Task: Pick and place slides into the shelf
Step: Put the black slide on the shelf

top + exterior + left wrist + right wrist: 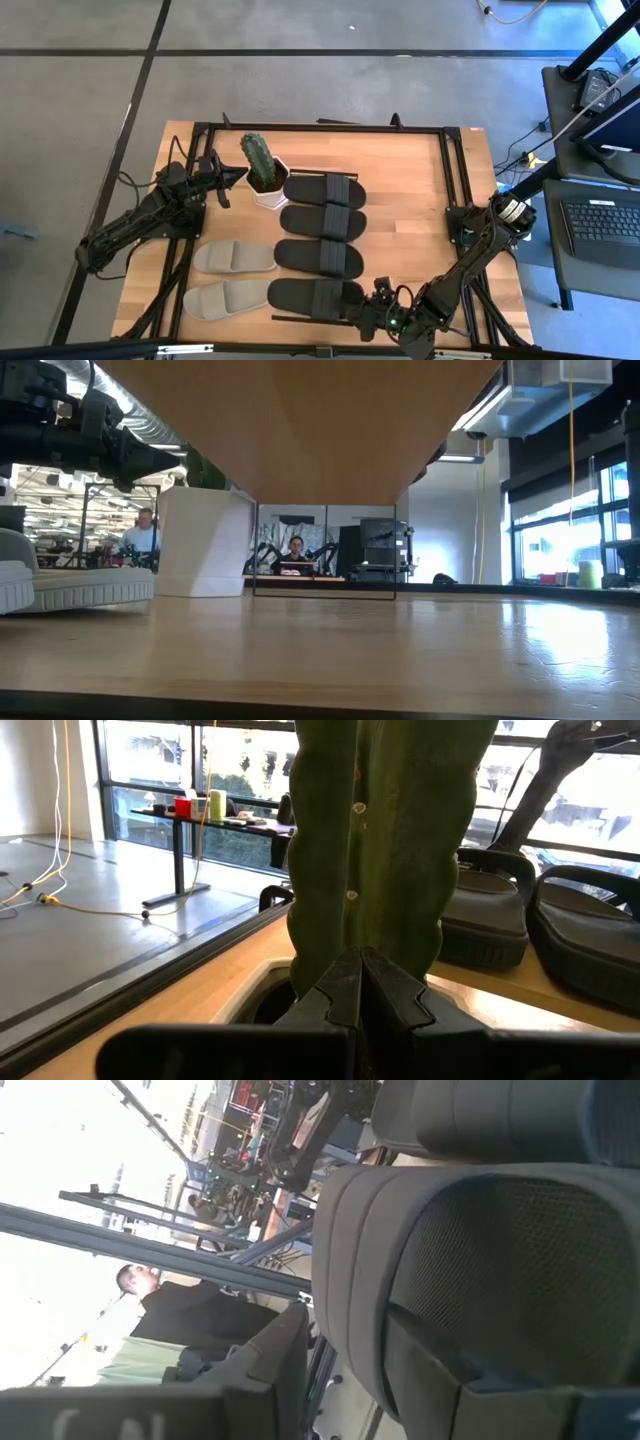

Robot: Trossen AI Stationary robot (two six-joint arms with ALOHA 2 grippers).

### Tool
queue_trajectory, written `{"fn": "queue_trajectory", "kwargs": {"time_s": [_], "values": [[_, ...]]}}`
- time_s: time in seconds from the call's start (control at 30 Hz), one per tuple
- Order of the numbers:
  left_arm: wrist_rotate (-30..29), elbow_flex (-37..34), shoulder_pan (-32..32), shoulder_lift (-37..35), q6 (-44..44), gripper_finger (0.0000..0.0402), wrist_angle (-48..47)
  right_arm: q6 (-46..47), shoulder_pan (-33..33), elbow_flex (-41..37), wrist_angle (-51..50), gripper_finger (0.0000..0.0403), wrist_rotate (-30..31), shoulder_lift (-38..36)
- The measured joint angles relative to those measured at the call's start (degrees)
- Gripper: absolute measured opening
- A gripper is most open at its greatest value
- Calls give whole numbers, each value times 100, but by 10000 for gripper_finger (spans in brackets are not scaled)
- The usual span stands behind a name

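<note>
with our right gripper point(366, 322) open at the toe of the nearest black slide point(313, 296) near the table's front edge, we judge the grasp comes next, while our left gripper point(222, 190) waits shut beside the cactus point(258, 158).

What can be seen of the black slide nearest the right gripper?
The black slide lies flat on the raised wooden shelf, front-most in a column of four black slides, lengthwise across the table. It looks matte, with one broad ribbed strap over its middle; the right wrist view shows a mesh-like texture on the strap. The grey-beige slide lies just beside one end. The right gripper is at its other end, but contact cannot be confirmed.
</note>
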Motion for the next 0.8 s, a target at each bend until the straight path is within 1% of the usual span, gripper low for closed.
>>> {"fn": "queue_trajectory", "kwargs": {"time_s": [0.33, 0.6, 0.8], "values": [[0, 0, -1, 0, 0, 0, 0, 753, -23, -2, -692, 128, -183, 2], [0, 0, 1, 2, 0, 0, 0, 764, -206, -2, -990, 128, -498, 2], [0, 1, -1, 2, 0, 0, 0, 757, -368, -2, -1011, 128, -904, 2]]}}
